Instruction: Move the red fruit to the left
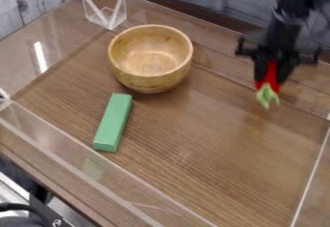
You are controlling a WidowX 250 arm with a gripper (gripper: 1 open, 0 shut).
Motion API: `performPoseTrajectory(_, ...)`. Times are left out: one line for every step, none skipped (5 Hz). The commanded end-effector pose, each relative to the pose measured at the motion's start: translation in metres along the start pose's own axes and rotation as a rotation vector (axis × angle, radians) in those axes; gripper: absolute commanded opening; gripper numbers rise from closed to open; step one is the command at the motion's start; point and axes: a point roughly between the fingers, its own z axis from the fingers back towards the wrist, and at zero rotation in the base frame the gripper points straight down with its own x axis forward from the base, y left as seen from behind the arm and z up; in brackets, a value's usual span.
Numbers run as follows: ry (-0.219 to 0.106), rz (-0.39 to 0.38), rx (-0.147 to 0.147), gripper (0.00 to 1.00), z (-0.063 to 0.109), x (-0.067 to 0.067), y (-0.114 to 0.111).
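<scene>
Red fruit [272,74] partly hidden by end effector [265,61], gripped between its fingers, details blurred

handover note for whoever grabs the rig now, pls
Gripper: around the red fruit, apparently gripping it, leafy end toward the camera; image blurred, so contact and any lift off the table can't be confirmed.
Done: fruit looks grasped.
Left: it is still at the right side, right of the wooden bowl; carry left, set down, release. Probably worth steering around the bowl and green block.
</scene>
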Motion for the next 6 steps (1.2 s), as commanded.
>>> performPoseTrajectory(-0.094,0.048,-0.084,0.0,0.053,0.028,0.026)
performPoseTrajectory(-0.1,0.086,-0.095,0.0,0.077,0.025,0.067)
performPoseTrajectory(-0.105,0.099,-0.087,0.0,0.071,0.02,0.109)
performPoseTrajectory(-0.107,0.02,-0.097,0.0,0.066,0.029,0.149)
performPoseTrajectory(-0.107,-0.042,-0.101,0.0,0.061,0.037,0.181)
performPoseTrajectory(-0.108,-0.075,-0.1,0.0,0.054,0.047,0.199)
